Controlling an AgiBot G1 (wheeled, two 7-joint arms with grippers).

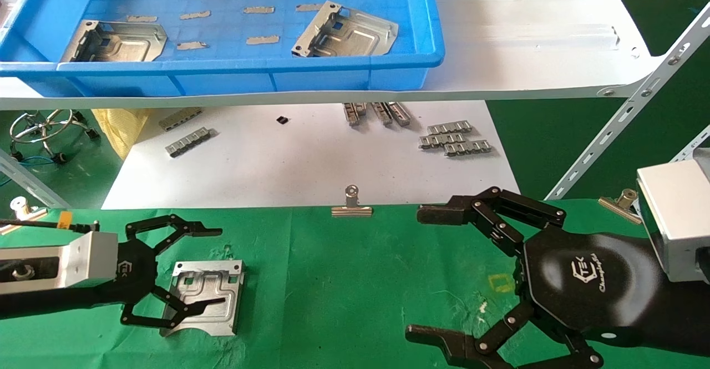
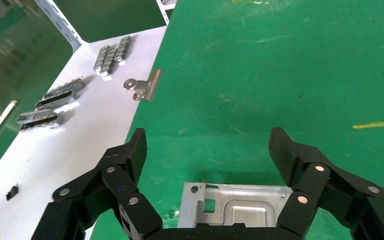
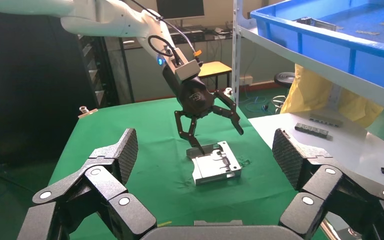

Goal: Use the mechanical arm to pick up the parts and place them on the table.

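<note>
My left gripper (image 1: 191,266) hangs wide open, holding nothing, directly over one part (image 1: 204,296) lying flat on the green table (image 1: 344,280). Right gripper (image 1: 427,272) is spread open and empty, well apart. Two more parts (image 1: 345,31) lie up-shelf in the blue tray (image 1: 355,72); the right arm looks nearer one. Count: three parts.

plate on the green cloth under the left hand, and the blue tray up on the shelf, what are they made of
The plate looks like stamped sheet metal, bare silvery and semi-glossy: embossed recess, punched holes, folded tabs. The blue tray is probably moulded plastic, going by its uniform colour, gridded floor and ribbed wall. The left hand hangs open above the plate.
</note>
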